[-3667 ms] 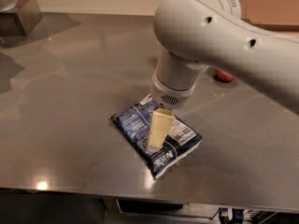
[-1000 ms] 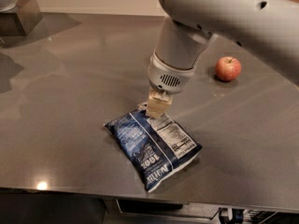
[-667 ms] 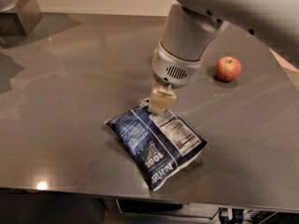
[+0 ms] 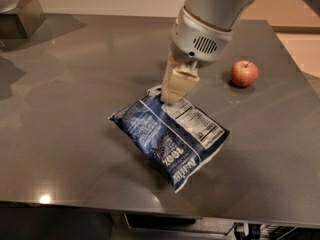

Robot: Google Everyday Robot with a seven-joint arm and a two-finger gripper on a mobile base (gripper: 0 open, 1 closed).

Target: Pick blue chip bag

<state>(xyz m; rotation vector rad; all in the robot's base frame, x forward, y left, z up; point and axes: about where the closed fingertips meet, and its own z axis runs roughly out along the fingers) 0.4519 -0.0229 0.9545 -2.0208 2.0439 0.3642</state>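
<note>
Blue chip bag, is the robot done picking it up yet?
Not quite. Done: the gripper is at the blue chip bag, and its jaws look closed on the bag's far white edge. In hand: that end seems raised, with a dark shadow under the bag, while the near corner looks close to the table. Left: lifting it fully clear. The apple sits apart.

Dark-blue chip bag (image 4: 167, 139), label up, on counter (image 4: 70, 109), pincer (image 4: 172, 98) at its far edge.

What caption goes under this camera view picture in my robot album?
Robot gripper pinches the top edge of a blue chip bag on a grey table; a red apple sits nearby.
</note>
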